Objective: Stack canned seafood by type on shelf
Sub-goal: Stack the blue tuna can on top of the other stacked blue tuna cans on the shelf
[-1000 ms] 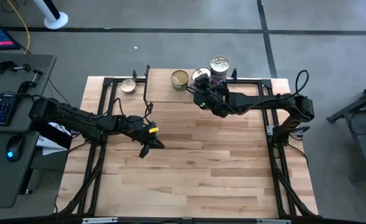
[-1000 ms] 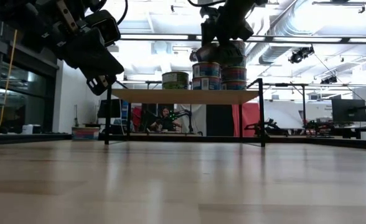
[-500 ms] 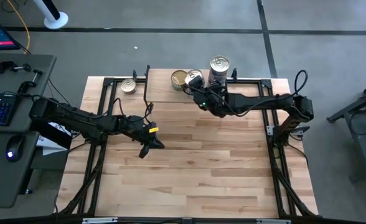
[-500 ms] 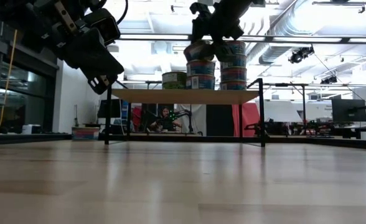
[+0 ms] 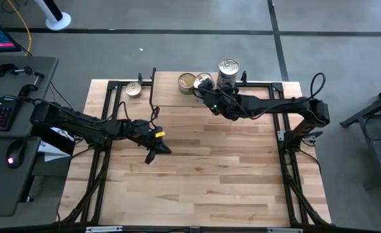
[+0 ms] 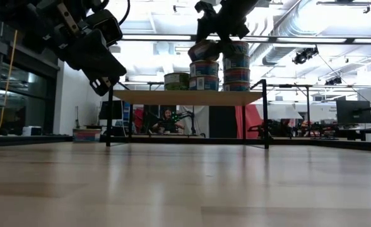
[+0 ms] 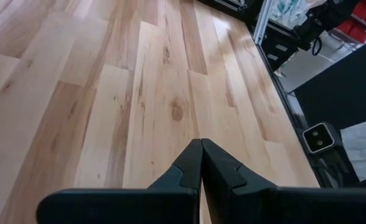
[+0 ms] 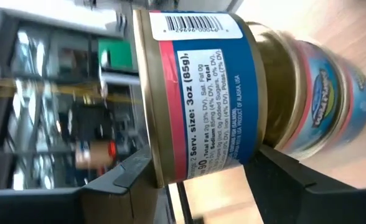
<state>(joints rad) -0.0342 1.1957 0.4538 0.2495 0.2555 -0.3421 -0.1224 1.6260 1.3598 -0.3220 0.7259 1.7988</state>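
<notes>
Right gripper (image 5: pixel 208 90) clamps a tin (image 8: pixel 195 93) over the matching stack (image 6: pixel 204 75), top centre; next, lower it squarely and release.

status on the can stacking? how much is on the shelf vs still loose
Done: the shelf carries a tall stack, a shorter middle stack and a single gold-lidded tin. In hand: the right gripper grips a blue-and-red tin tilted on top of the middle stack, not yet released. Left: one tin sits on the table beside the shelf; the left gripper waits shut over the table.
</notes>
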